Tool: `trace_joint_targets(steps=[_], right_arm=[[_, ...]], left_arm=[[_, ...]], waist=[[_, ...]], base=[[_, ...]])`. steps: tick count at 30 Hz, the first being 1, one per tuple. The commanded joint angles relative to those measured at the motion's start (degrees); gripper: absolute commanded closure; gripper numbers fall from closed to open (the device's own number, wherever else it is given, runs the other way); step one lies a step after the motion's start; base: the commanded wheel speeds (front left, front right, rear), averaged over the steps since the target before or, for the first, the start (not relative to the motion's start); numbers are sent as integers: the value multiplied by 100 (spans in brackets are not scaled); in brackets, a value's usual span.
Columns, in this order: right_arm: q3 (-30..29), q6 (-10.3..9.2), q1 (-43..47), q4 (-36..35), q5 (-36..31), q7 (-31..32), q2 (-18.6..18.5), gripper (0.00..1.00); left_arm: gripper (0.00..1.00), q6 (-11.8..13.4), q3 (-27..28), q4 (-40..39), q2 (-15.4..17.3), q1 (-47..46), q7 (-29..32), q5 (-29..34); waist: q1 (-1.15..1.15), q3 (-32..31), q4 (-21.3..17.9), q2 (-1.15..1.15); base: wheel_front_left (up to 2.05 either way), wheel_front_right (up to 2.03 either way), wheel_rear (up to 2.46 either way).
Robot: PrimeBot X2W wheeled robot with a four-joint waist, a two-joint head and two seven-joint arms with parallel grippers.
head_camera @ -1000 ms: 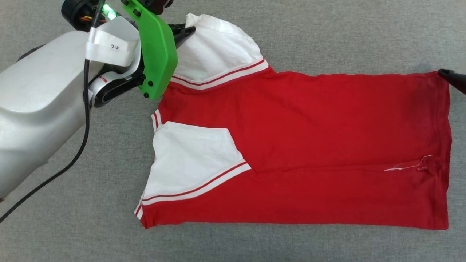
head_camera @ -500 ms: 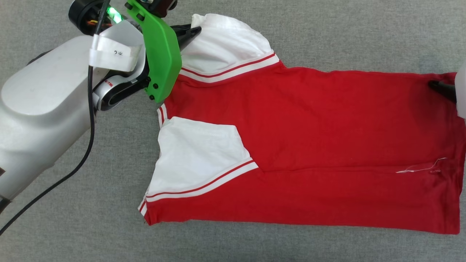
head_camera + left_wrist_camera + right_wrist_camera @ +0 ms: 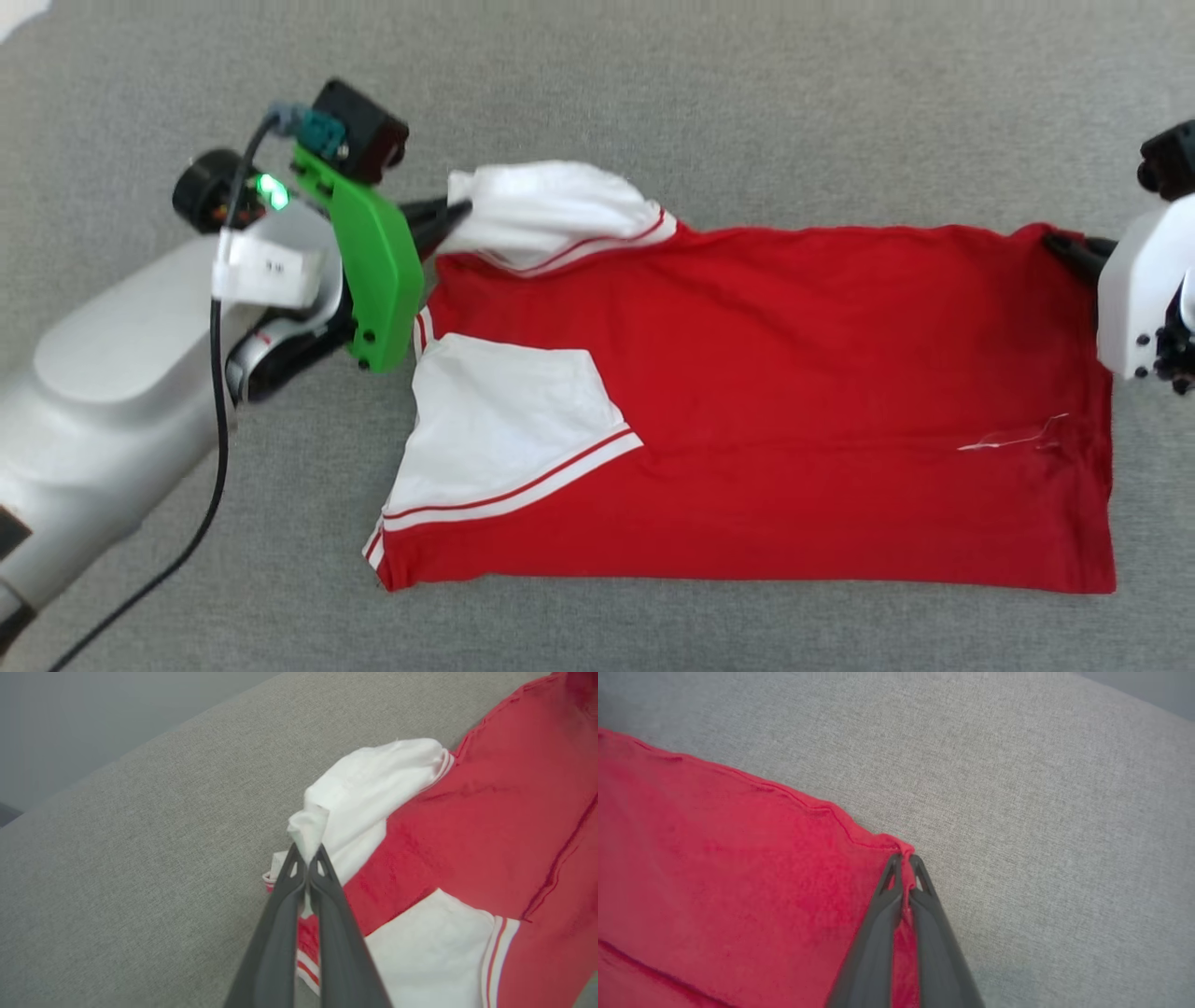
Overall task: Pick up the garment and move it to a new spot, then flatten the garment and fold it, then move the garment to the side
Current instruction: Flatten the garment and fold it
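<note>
Garment (image 3: 794, 373): spread flat, head view. Wrist views: left gripper (image 3: 307, 851) clamped on white sleeve (image 3: 373, 779); right gripper (image 3: 906, 858) clamped on hem corner (image 3: 896, 845).

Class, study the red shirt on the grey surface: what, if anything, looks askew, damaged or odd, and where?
On the garment, a thin white strand, seemingly a loose thread, trails near the hem. The far sleeve is bunched up, pinched by the left gripper, while the near sleeve lies flat.

I am viewing a silver-grey left forearm (image 3: 103, 392) carrying a black cable (image 3: 217, 392), green bracket (image 3: 373, 252) and glowing green indicator (image 3: 273, 189); the left gripper (image 3: 307, 851) is showing dark-grey fingers.
</note>
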Motion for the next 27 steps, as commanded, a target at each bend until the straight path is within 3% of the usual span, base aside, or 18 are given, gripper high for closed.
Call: trace_joint_targets(steps=[1,10,19,27], right_arm=[[50,-4,175,-82,188,-171,-52,100],[-3,-4,1206,-509,378,-933,-354,100],[-386,-4,2535,-845,455,-1322,-379,100],[-837,-4,3486,-1088,389,-1337,-170,100]], left_arm=[[100,43,-12,-77,77,230,-76,-32],[100,475,-36,-802,439,1151,-390,2],[100,993,-51,-1464,767,2341,-747,-253],[100,1131,-58,-1481,776,3080,-974,-500]], waist=[[0,-427,-114,0],[0,-971,-103,0],[0,-1331,-114,0],[0,-1379,-64,0]], base=[[0,0,0],[0,0,0],[0,0,0],[0,0,0]])
